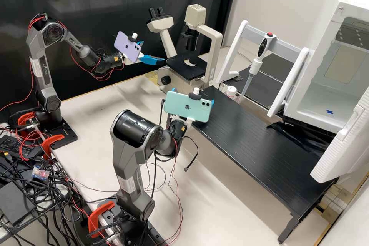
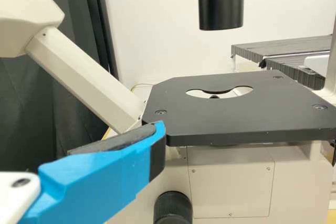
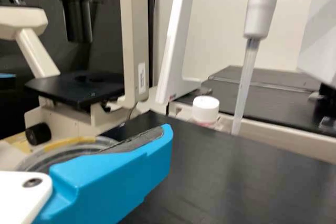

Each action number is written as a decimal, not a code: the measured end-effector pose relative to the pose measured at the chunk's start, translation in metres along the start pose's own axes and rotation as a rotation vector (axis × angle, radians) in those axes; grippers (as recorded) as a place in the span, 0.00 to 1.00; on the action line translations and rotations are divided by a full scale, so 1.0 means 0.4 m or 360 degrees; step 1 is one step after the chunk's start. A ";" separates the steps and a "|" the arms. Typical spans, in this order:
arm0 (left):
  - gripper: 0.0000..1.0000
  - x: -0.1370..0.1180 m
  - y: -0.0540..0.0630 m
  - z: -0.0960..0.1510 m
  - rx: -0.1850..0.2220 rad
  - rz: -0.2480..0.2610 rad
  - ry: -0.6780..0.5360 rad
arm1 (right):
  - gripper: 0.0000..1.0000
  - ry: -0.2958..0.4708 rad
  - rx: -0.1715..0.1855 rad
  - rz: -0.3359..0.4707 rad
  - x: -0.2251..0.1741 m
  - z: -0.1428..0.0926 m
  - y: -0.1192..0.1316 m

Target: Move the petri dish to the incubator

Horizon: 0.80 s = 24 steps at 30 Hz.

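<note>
Right tool [image 1: 212, 102] holds petri dish [image 3: 42, 159], with microscope [image 1: 216, 48] and bottle [image 3: 206, 109] beyond.

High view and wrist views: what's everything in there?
Round plastic petri dish: one, clear, in right gripper
Boxy microscope: one, cream and black, by left gripper
Slim pipette: one, white, at frame-shaped stand
Box-shaped incubator: one, white, door open, by platform
Round-capped bottle: one, white-capped, beside platform
Slatted platform: one, black, over pale table
Flat phones: two, purple and green, on arms
Thin cables: many, black and red, around arms
Jointed arms: two, dark grey, at table
Grippers: two, white with blue fingers, on arms
</note>
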<state>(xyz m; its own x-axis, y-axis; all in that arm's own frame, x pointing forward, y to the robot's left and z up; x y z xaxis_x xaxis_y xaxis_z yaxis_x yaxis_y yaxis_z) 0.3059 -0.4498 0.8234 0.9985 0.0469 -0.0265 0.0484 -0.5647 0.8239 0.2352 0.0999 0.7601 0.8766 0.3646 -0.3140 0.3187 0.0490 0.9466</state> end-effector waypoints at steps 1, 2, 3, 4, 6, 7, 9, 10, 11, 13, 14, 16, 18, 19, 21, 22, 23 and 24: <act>1.00 0.000 0.000 0.000 0.0000 0.0000 0.0000 | 1.00 -0.0006 0.0002 -0.0006 0.001 0.003 -0.002; 1.00 0.000 0.000 0.000 0.0000 0.0000 0.0000 | 1.00 -0.0014 0.0004 -0.0017 0.003 0.006 -0.006; 1.00 0.000 0.000 0.000 0.0000 0.0000 0.0000 | 1.00 -0.0019 -0.0003 -0.0033 0.005 0.009 -0.013; 1.00 0.000 0.000 0.000 0.0000 0.0000 0.0000 | 1.00 -0.0025 -0.0005 -0.0040 0.006 0.011 -0.015; 1.00 0.000 0.000 0.000 0.0000 0.0000 0.0000 | 1.00 -0.0037 -0.0025 -0.0060 0.009 0.016 -0.023; 1.00 0.000 0.000 0.000 0.0000 0.0000 0.0000 | 1.00 -0.0042 -0.0037 -0.0066 0.010 0.019 -0.025; 1.00 0.000 0.000 0.000 0.0000 0.0000 0.0000 | 1.00 -0.0053 -0.0050 -0.0078 0.012 0.024 -0.029; 1.00 0.000 0.000 0.000 0.0000 0.0000 0.0000 | 1.00 -0.0058 -0.0055 -0.0083 0.013 0.026 -0.031; 1.00 0.000 0.000 0.000 0.0000 0.0000 0.0000 | 1.00 -0.0060 -0.0071 -0.0086 0.013 0.027 -0.032; 1.00 0.000 0.000 0.000 0.0000 0.0000 0.0000 | 1.00 -0.0067 -0.0097 -0.0094 0.014 0.030 -0.035; 1.00 0.000 0.000 0.000 0.0000 0.0000 0.0000 | 1.00 -0.0069 -0.0108 -0.0097 0.015 0.031 -0.037; 1.00 0.000 0.000 0.000 0.0000 0.0000 0.0000 | 0.00 -0.0070 -0.0110 -0.0097 0.016 0.032 -0.040; 1.00 0.000 0.000 0.000 0.0000 0.0000 0.0000 | 0.00 -0.0068 -0.0125 -0.0091 0.018 0.034 -0.042; 1.00 0.000 0.000 0.000 0.0000 0.0000 0.0000 | 0.00 -0.0061 -0.0139 -0.0086 0.018 0.034 -0.041; 1.00 0.000 0.000 0.000 0.0000 0.0000 0.0000 | 0.00 -0.0058 -0.0138 -0.0084 0.019 0.035 -0.042; 1.00 0.000 0.000 0.000 0.0000 0.0000 0.0000 | 0.00 -0.0058 -0.0138 -0.0084 0.019 0.035 -0.042; 1.00 0.000 0.000 0.000 0.0000 0.0000 0.0000 | 0.00 -0.0058 -0.0138 -0.0084 0.019 0.035 -0.042; 1.00 0.000 0.000 0.000 0.0000 0.0000 0.0000 | 0.00 -0.0058 -0.0138 -0.0084 0.019 0.035 -0.042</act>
<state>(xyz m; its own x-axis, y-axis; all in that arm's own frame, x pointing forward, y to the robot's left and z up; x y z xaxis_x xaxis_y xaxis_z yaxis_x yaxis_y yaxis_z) 0.3059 -0.4498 0.8234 0.9985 0.0469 -0.0265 0.0484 -0.5647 0.8239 0.2415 0.0890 0.7406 0.8725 0.3253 -0.3645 0.3337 0.1482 0.9310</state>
